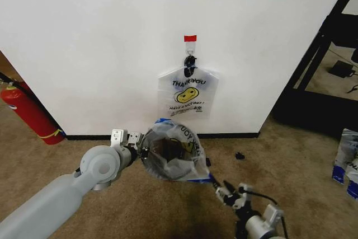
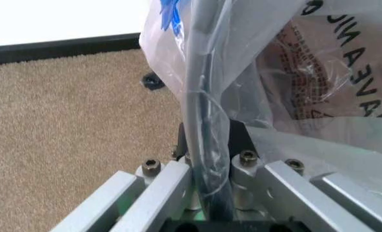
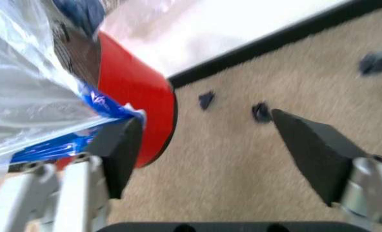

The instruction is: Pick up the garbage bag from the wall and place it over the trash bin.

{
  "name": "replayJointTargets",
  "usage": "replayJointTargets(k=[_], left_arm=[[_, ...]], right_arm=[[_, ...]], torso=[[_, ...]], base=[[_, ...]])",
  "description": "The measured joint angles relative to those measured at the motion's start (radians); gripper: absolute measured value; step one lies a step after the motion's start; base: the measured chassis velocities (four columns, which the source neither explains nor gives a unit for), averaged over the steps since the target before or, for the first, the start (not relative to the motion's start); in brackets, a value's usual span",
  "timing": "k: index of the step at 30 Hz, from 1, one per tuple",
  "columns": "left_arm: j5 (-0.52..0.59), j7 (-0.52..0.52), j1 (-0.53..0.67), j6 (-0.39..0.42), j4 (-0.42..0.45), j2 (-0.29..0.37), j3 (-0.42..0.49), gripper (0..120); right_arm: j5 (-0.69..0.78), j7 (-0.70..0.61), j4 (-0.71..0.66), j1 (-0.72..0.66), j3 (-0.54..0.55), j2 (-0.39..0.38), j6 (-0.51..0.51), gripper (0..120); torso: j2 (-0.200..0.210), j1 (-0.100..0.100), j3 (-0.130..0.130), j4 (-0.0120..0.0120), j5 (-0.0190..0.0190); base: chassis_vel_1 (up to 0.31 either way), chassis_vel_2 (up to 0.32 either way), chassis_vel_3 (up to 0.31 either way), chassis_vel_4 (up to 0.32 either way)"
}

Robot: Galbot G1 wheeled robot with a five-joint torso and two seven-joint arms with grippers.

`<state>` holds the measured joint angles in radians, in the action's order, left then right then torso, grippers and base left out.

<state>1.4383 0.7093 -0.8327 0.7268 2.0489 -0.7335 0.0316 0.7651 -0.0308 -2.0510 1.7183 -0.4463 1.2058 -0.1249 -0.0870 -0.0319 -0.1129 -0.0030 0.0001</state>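
— Right tool (image 3: 210,145), nearest us: how does it stand?
— Jaws spread wide, one finger (image 3: 117,154) touching the blue edge of the garbage bag (image 1: 173,152) beside the trash bin (image 3: 136,104).
— And the left tool (image 2: 210,159)?
— Clamped on the bag's rim; the bag drapes over the bin on the carpet, below the wall (image 1: 112,37).

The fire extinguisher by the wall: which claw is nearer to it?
Left. The left claw sits at the trash bin's rim, on the fire extinguisher's side; the right claw is in front of the bin, to its right.
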Motion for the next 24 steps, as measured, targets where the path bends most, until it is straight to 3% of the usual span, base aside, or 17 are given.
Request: replayJointTargets(k=[6,13,21,24], left_arm=[[-0.016,-0.001,0.008,-0.003,-0.020,-0.012,0.006,0],[-0.022,0.006,0.016,-0.003,-0.011,-0.011,0.021,0],[-0.038,0.011,0.022,-0.003,-0.018,-0.019,0.039,0],[-0.039,0.014,0.024,-0.003,-0.018,-0.021,0.040,0]], right_arm=[[-0.058,0.107,0.018,0.041,0.025,-0.009,0.064,98],[-0.131,0.230,0.049,0.020,0.083,0.010,0.097,100],[-0.283,0.353,0.075,0.003,0.114,-0.009,0.123,100],[-0.274,0.406,0.069,0.010,0.111,-0.021,0.139,100]], torso=[[0.000,0.000,0.000,0.0000,0.0000],[0.000,0.000,0.000,0.0000,-0.0001],[0.000,0.000,0.000,0.0000,-0.0001],[0.000,0.000,0.000,-0.0001,-0.0001]], base=[[0.000,0.000,0.000,0.000],[0.000,0.000,0.000,0.000],[0.000,0.000,0.000,0.000],[0.000,0.000,0.000,0.000]])
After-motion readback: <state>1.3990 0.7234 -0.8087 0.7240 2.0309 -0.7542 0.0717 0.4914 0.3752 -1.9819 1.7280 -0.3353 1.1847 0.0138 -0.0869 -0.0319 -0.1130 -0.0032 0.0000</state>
